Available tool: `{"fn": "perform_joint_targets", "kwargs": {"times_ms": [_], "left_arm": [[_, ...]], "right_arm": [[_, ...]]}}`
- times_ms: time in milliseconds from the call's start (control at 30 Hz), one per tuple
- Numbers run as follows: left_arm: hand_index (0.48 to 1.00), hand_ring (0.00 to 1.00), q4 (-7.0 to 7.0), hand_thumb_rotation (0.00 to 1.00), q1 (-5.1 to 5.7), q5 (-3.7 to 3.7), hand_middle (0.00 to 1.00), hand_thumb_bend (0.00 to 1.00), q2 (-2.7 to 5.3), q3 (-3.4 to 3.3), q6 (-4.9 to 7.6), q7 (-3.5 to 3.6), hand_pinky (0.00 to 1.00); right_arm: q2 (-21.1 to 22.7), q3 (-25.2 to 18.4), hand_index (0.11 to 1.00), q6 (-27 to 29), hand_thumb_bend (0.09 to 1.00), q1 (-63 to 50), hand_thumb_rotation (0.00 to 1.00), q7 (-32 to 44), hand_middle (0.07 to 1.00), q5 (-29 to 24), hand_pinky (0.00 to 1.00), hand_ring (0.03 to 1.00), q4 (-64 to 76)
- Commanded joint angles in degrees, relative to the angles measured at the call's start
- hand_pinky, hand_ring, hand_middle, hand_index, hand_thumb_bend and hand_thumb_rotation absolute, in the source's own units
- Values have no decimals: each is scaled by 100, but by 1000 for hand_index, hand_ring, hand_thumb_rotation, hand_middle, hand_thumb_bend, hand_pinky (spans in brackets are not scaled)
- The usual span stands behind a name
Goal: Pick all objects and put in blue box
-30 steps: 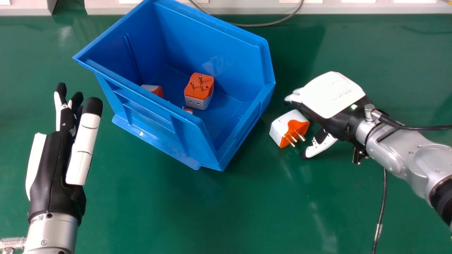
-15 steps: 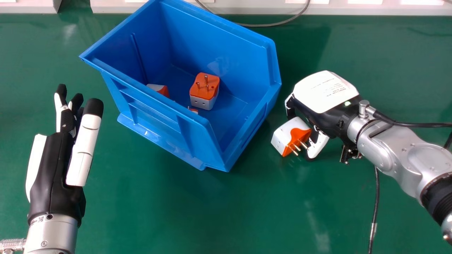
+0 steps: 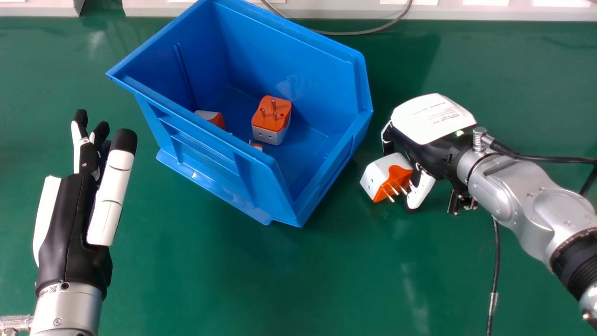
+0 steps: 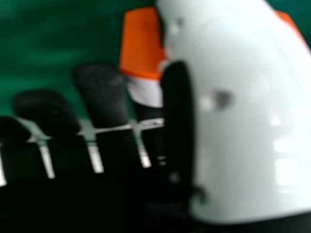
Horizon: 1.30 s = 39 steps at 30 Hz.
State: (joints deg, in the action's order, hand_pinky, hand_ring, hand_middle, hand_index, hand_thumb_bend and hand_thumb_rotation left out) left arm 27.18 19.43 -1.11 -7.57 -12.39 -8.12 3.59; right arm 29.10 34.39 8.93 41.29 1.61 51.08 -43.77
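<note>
On the green table, right of the blue box (image 3: 214, 156), my right hand (image 3: 426, 121) is curled round a white and orange plug adapter (image 3: 387, 177) whose pins point toward the thumb side. In the right hand view, orange and white parts of that adapter (image 4: 141, 43) appear between the fingers and large pale thumb of my right hand (image 4: 99, 94). Inside the box an orange-topped adapter (image 3: 271, 119) stands pins up; a second adapter (image 3: 212, 118) and a small piece of another (image 3: 256, 145) are partly hidden by the front wall. My left hand (image 3: 70, 224) is open at the left.
A grey cable (image 3: 359, 32) loops behind the box, near the pale structure (image 3: 326, 9) along the far edge. A black cable (image 3: 545, 158) runs from the right wrist, and another cable (image 3: 495, 280) hangs below the right forearm. Green table surface (image 3: 261, 266) lies between the arms.
My right hand's fingers have curled and its thumb has come in against the adapter, which has turned slightly. The left hand has kept its pose. The head view has shifted a little.
</note>
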Motion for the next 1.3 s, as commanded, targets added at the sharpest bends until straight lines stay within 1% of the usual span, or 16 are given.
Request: {"fn": "perform_joint_targets", "kwargs": {"times_ms": [0, 200, 233, 267, 333, 400, 533, 600, 667, 800, 900, 967, 1033, 1167, 1267], "left_arm": [[990, 997, 60, 947, -21, -6, 1000, 739, -49, -34, 76, 14, 973], [988, 995, 17, 947, -20, -31, 1000, 736, -62, -61, 95, 36, 969], [987, 994, 19, 946, -15, -32, 1000, 740, -61, -64, 96, 40, 968], [986, 993, 16, 946, -12, -32, 1000, 743, -61, -69, 99, 43, 966], [985, 992, 16, 945, -6, -30, 1000, 746, -59, -72, 102, 47, 964], [985, 992, -10, 944, -23, -42, 1000, 748, -70, -90, 99, 57, 963], [983, 990, -61, 943, -51, -59, 1000, 752, -84, -125, 110, 79, 960], [983, 990, -103, 942, -69, -61, 1000, 752, -91, -141, 125, 85, 960], [983, 989, -137, 941, -91, -65, 1000, 756, -93, -161, 130, 100, 959], [982, 989, -161, 940, -121, -85, 1000, 760, -89, -200, 113, 135, 958], [982, 988, -152, 939, -158, -99, 1000, 764, -95, -204, 71, 140, 957], [982, 988, -176, 938, -185, -117, 1000, 767, -107, -213, 69, 148, 957], [982, 988, -203, 938, -202, -126, 1000, 768, -112, -215, 75, 150, 957], [981, 988, -292, 937, -263, -128, 1000, 771, -113, -210, 86, 138, 956], [981, 987, -364, 936, -309, -110, 1000, 772, -109, -191, 121, 129, 955]], "right_arm": [[40, -32, 490, -161, 502, -208, 107, 192, 199, -47, 88, 122, -37], [125, -268, 489, -386, 499, -349, 107, 592, 204, -330, 85, 124, 425], [152, -316, 488, -432, 509, -392, 54, 669, 333, -360, 113, 151, 556], [185, -355, 487, -484, 513, -438, 35, 746, 382, -381, 132, 171, 699], [248, -425, 485, -563, 517, -525, 14, 877, 434, -406, 158, 199, 956], [401, -570, 492, -564, 514, -684, 7, 1003, 420, -475, 168, 211, 1410], [573, -833, 483, -520, 517, -924, 1, 1106, 451, -578, 155, 200, 1982], [737, -1052, 481, -369, 518, -1114, 1, 1000, 454, -701, 152, 197, 2377], [820, -1213, 479, -259, 519, -1240, 0, 930, 463, -764, 128, 178, 2624], [954, -1663, 482, 127, 516, -1440, 0, 741, 447, -1069, 115, 167, 3119], [934, -1895, 482, 305, 513, -1448, 0, 678, 427, -1217, 88, 135, 3405], [871, -2007, 479, 387, 509, -1393, 0, 687, 403, -1299, 72, 118, 3541], [809, -2057, 480, 398, 509, -1316, 0, 716, 398, -1328, 68, 115, 3657], [683, -2105, 482, 276, 513, -1196, 0, 853, 422, -1392, 59, 104, 3866], [420, -2083, 483, 103, 514, -994, 0, 957, 438, -1468, 49, 92, 3911]]}}
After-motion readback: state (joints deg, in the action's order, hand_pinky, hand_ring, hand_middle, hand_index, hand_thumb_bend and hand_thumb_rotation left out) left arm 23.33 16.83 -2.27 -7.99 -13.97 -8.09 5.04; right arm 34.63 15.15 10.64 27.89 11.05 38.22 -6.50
